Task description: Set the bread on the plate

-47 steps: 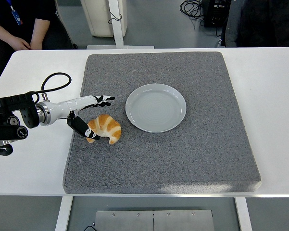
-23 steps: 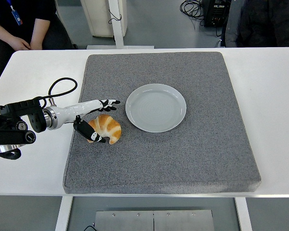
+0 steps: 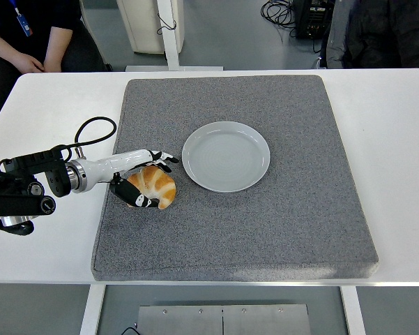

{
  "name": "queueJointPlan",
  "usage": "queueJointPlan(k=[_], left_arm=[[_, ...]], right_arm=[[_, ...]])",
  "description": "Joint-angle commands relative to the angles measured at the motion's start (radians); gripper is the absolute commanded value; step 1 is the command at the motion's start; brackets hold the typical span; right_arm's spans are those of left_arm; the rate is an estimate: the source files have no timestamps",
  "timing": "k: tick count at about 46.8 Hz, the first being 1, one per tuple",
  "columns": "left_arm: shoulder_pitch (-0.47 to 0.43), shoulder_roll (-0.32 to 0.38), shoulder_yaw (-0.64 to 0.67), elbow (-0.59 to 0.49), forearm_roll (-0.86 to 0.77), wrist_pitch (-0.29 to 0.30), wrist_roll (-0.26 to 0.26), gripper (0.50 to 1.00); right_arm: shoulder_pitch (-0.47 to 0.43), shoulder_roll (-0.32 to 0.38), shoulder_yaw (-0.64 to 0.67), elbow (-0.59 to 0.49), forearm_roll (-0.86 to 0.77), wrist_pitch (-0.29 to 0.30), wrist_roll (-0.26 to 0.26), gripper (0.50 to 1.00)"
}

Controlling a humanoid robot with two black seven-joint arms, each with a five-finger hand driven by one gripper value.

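My left hand (image 3: 143,178) closed around the bread (image 3: 154,185), thumb below and fingers (image 3: 163,158) above. The croissant lay on the grey mat (image 3: 265,223), just left of the plate (image 3: 226,155).

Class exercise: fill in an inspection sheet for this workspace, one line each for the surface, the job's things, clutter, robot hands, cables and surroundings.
Surface: white table with a grey mat on top.
Job's things: croissant lies on the mat, left of the empty plate, apart from it.
Clutter: nothing seen.
Robot hands: left robot hand closes around the croissant, fingers above, thumb below; right not in view.
Cables: black cable loops behind the left arm; more cables on the floor beyond.
Surroundings: a person's hand at the far left corner.
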Motion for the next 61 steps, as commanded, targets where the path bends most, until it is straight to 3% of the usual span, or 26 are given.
queueJointPlan(k=[1,14,36,49,61], left_arm=[[-0.001,0.001,0.0,0.0,0.018,0.01,-0.006,0.695],[-0.009,0.001,0.004,0.001,0.052,0.015,-0.036,0.5],[-0.026,0.014,0.014,0.001,0.058,0.006,-0.042,0.5],[-0.135,0.046,0.007,0.032,0.057,-0.014,-0.04,0.5],[-0.257,0.116,-0.012,0.047,0.055,-0.105,-0.04,0.5]], right_arm=[[-0.001,0.0,0.0,0.0,0.0,0.0,0.0,1.0],[-0.001,0.0,-0.002,0.0,0.0,0.0,0.0,1.0],[0.001,0.0,-0.002,0.0,0.0,0.0,0.0,1.0],[0.001,0.0,-0.002,0.0,0.0,0.0,0.0,1.0],[0.001,0.0,-0.002,0.0,0.0,-0.001,0.0,1.0]])
